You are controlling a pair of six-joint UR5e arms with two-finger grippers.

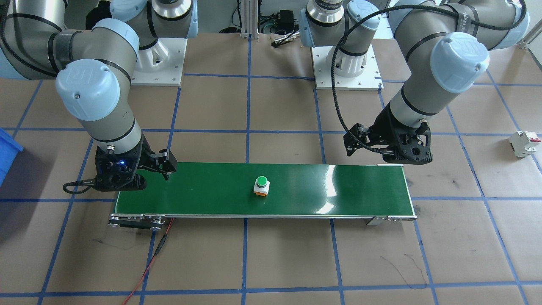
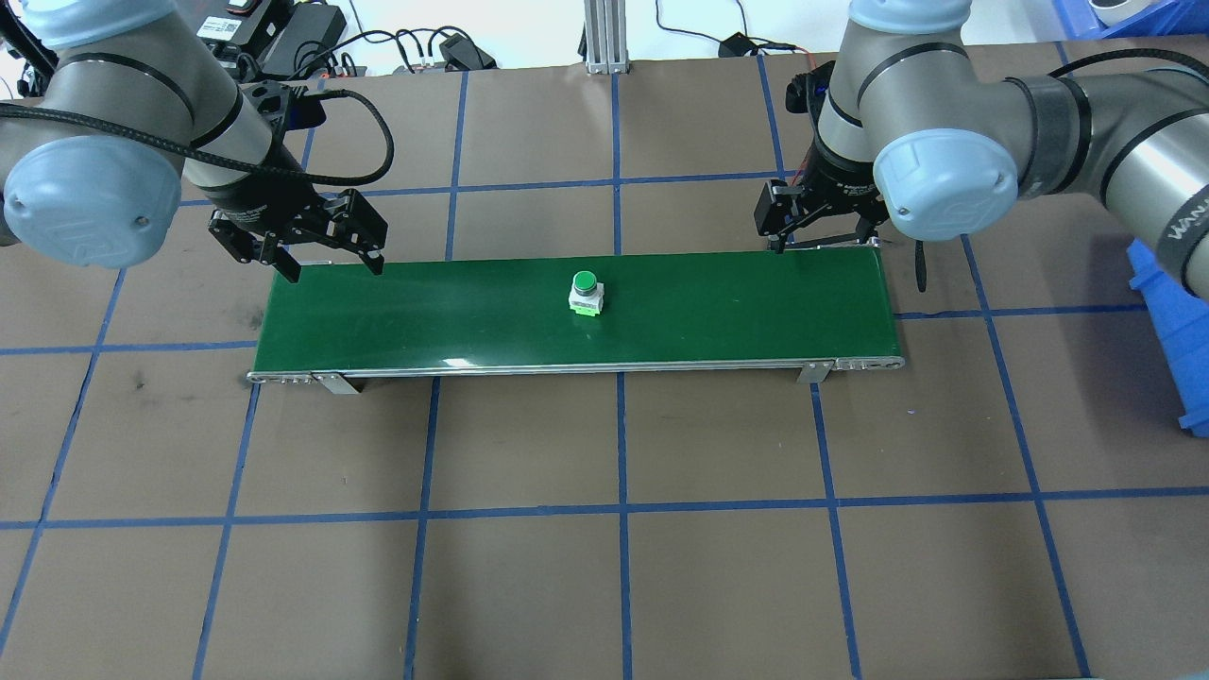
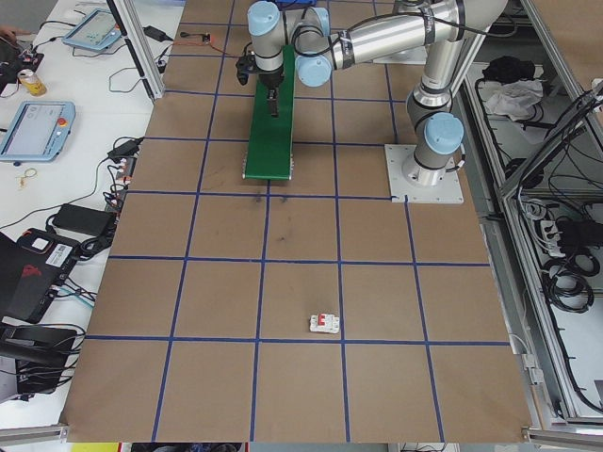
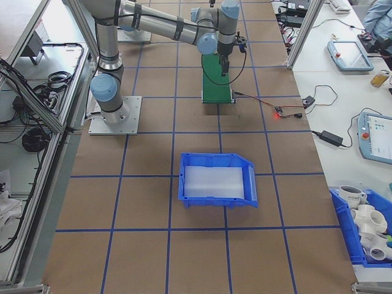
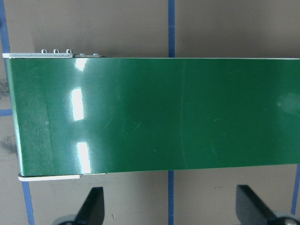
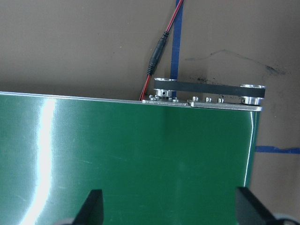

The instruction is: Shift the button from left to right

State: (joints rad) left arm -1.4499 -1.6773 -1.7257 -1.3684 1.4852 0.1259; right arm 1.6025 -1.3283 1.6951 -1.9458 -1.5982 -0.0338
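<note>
1. I see the button (image 2: pixel 586 292) standing upright near the middle of the green conveyor belt (image 2: pixel 453 316); green cap up, white body beneath, orange base showing in the front-facing view (image 1: pixel 261 186); nothing touches it.
2. Left gripper (image 2: pixel 329 260) hangs over the belt's left end at its far edge; fingers spread apart, nothing between them; its wrist camera shows both fingertips (image 5: pixel 93 201) wide apart over brown table just off the belt's edge, and only bare belt (image 5: pixel 154 115) beyond.
3. Right gripper (image 2: pixel 820 236) hovers at the belt's right end, far edge; from overhead the wrist joint partly covers it; its wrist view shows fingertips (image 6: pixel 91 206) well separated over the belt (image 6: pixel 126 154), holding nothing.
4. Both grippers are well apart from the button, one at each end.
5. The right wrist view also picks up the belt's end roller bracket (image 6: pixel 208 89) and a red-and-black wire (image 6: pixel 161 44) running off across the table.
6. A white circuit breaker with a red toggle (image 1: pixel 525 143) lies on the table (image 1: pixel 271 262) well past the belt's left end; a blue bin (image 4: pixel 217 179) sits on the right side, seen from the right-end camera.
</note>
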